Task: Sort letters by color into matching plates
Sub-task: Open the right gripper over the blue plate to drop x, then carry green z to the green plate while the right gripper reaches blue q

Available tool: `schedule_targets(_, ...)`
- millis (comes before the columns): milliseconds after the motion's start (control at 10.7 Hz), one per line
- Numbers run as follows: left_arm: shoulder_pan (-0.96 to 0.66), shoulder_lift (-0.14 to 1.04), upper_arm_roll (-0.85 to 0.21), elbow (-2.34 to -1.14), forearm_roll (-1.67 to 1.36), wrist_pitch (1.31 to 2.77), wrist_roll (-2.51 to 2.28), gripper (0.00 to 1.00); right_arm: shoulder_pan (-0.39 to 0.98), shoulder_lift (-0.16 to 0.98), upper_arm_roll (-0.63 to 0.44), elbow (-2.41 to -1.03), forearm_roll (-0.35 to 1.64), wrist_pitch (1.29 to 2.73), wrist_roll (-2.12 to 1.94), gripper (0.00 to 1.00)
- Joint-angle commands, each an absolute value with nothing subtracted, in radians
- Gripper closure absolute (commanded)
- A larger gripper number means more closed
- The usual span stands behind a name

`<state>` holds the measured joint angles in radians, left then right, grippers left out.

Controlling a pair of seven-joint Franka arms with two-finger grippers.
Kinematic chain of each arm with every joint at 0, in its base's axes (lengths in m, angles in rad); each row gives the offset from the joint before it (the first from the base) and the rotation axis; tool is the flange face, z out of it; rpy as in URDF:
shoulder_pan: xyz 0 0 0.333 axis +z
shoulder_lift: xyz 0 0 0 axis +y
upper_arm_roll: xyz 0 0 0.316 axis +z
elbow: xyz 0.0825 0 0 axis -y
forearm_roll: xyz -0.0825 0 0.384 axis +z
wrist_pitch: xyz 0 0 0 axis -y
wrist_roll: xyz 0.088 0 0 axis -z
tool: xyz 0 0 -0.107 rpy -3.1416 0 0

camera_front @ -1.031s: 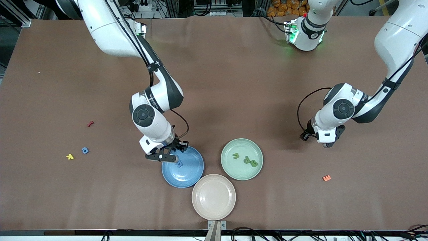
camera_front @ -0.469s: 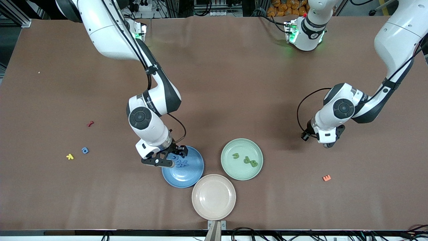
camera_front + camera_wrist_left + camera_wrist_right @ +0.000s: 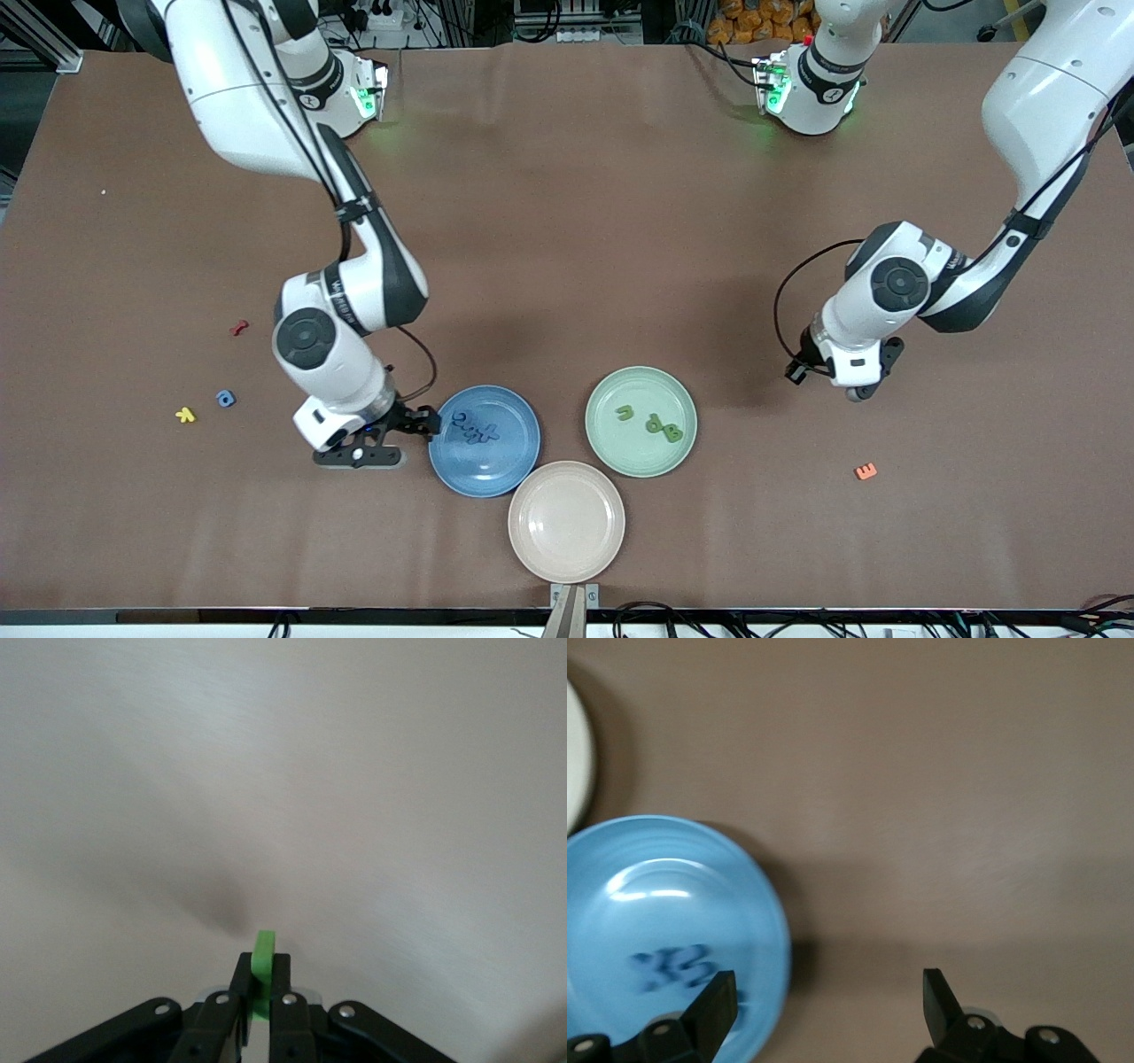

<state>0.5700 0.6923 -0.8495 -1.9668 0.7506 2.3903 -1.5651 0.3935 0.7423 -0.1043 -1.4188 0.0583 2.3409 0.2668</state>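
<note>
While the right pincer (image 3: 376, 440) hangs just off the blue plate (image 3: 485, 440) rim, on the right arm's side, front view shows blue letters (image 3: 474, 428) lying in that plate. Green plate (image 3: 640, 421) holds three green letters (image 3: 651, 421); beige plate (image 3: 566, 521) is bare, nearest the camera. Loose on the bench (image 3: 567, 221): a blue letter (image 3: 225, 399), yellow letter (image 3: 184, 414) beside it, and a red letter (image 3: 237, 328) farther from the camera, all toward the right arm's end. Orange letter (image 3: 866, 471) sits toward the left arm's end. Left pincer (image 3: 842, 377) hovers over bare bench between the green plate and the left arm's end; fingers hard to read here.

Left wrist view: left pincer (image 3: 262, 992) clenched on a green piece (image 3: 262, 958), which sticks out past the fingertips, long axis roughly in line with the fingers. Bare bench below, no plate in sight.

Right wrist view: right pincer (image 3: 828, 1005) released, jaws wide apart, nothing between them. Blue plate (image 3: 744, 877) lies off to one finger's side, blue letters (image 3: 678, 967) in it, slightly blurred. A sliver of the beige plate (image 3: 576, 762) shows at the edge.

Judgement: the key relation for the coming move is the green piece to the green plate. The plate lies from the left pincer toward the right arm's end and a little nearer the camera, so the left arm is clearly the nearer one to drop it. Right pincer, empty, is the nearer one to the loose blue letter, which lies from it toward the right arm's end.
</note>
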Motion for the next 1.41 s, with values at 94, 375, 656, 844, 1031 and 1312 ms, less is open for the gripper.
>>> schedule_targets(94,0.425,0.764,-0.844,-1.824,0.764,2.381,-1.618,1.0,0.275,0.747,-0.091,-1.419,0.045,2.306,-0.051,0.05)
schedule_targets(375,0.364,0.814,-0.835,-1.743,0.683,2.466,-1.618,1.0,0.163,0.747,-0.091,-1.443,0.044,2.309,-0.272,0.04)
schedule_targets(656,0.281,0.822,-0.798,-1.692,0.571,2.526,-1.62,1.0,0.048,0.749,-0.091,-1.447,0.046,2.307,-0.457,0.04)
schedule_targets(844,0.233,0.825,-0.761,-1.68,0.522,2.601,-1.638,1.0,0.002,0.75,-0.091,-1.469,0.049,2.307,-0.505,0.04)
schedule_targets(1031,0.155,0.825,-0.686,-1.68,0.502,2.754,-1.74,1.0,-0.03,0.75,-0.091,-1.502,0.052,2.307,-0.503,0.04)
schedule_targets(1312,0.04,0.824,-0.595,-1.664,0.502,2.806,-1.839,1.0,-0.076,0.747,-0.087,-1.557,0.063,2.31,-0.497,0.05)
